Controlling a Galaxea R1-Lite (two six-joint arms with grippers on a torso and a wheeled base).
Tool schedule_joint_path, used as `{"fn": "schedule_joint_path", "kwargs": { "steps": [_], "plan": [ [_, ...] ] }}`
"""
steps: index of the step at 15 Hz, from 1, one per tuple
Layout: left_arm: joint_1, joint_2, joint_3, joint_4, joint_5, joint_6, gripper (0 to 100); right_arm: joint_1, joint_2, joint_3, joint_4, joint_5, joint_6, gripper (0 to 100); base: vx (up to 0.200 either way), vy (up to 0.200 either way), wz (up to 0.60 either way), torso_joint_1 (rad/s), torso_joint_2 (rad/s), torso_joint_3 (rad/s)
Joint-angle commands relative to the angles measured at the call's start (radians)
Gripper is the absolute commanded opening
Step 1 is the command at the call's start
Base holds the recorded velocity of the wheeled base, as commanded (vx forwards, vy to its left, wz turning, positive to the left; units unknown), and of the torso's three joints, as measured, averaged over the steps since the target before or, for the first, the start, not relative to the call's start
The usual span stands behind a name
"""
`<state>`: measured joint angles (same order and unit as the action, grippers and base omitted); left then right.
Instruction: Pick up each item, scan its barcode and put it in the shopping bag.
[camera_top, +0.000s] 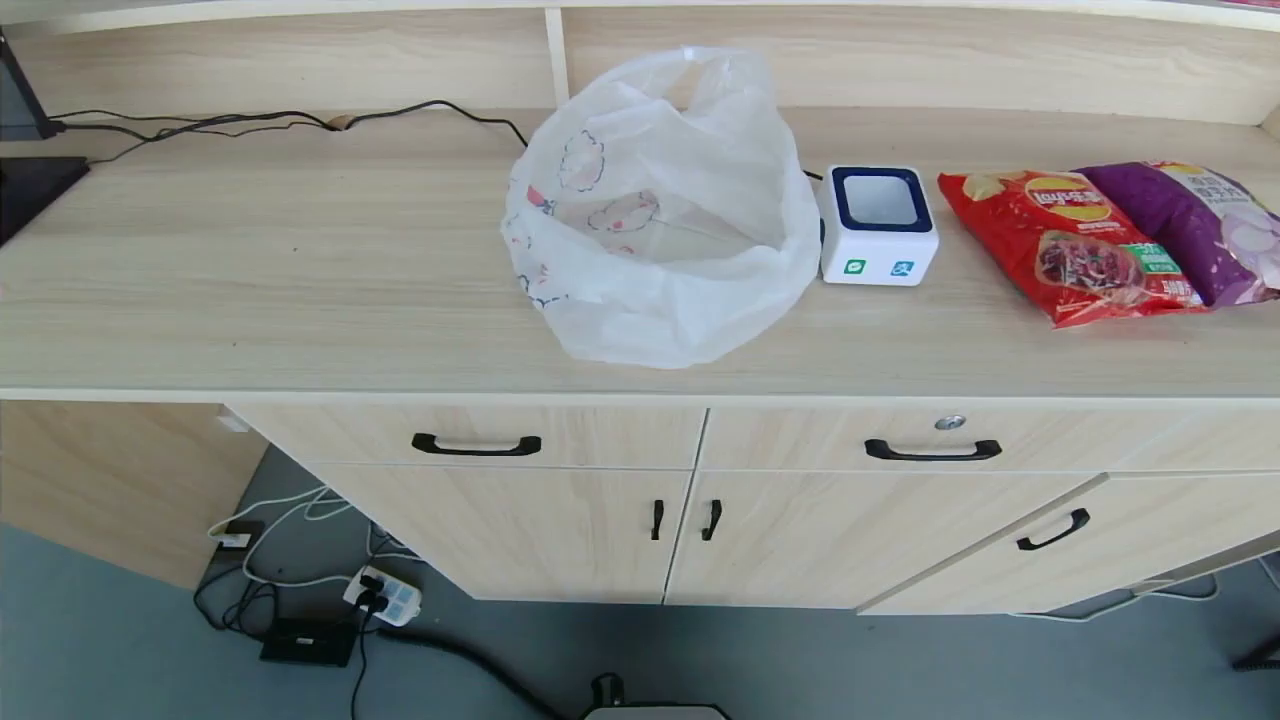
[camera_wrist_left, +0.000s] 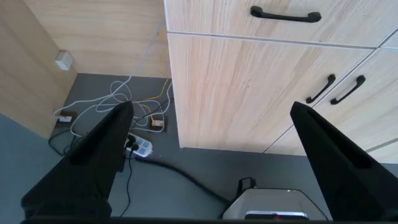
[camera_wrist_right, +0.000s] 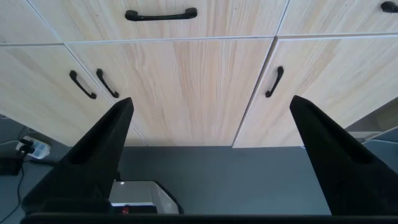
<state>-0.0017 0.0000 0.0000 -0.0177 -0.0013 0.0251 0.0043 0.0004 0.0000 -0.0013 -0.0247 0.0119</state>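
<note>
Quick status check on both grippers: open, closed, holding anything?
Left gripper: open, holding nothing.
Right gripper: open, holding nothing.

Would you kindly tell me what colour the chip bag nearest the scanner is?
The chip bag is red, best in head view.
</note>
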Motion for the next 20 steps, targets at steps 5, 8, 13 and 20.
{"fn": "schedule_joint_path", "kwargs": {
  "steps": [5, 8, 13, 20],
  "plan": [
    [0.0, 0.002, 0.0, -0.002, 0.0, 0.001, 100, 0.0, 0.001, 0.0, 0.0, 0.0, 0.002, 100, 0.16, 0.0, 0.0, 0.002, 0.0, 0.005],
    [0.0, 0.002, 0.0, -0.004, 0.0, 0.001, 100, 0.0, 0.001, 0.0, 0.0, 0.0, 0.0, 100, 0.0, 0.0, 0.0, 0.0, 0.0, 0.0],
    [0.0, 0.002, 0.0, -0.004, 0.0, 0.021, 100, 0.0, 0.001, 0.0, 0.0, 0.0, -0.003, 100, 0.0, -0.2, 0.0, -0.004, 0.0, 0.002],
    [0.0, 0.002, 0.0, -0.007, 0.0, 0.021, 100, 0.006, 0.09, -0.127, 0.007, 0.111, -0.073, 100, 0.0, 0.0, 0.0, 0.0, 0.0, 0.0]
  ]
}}
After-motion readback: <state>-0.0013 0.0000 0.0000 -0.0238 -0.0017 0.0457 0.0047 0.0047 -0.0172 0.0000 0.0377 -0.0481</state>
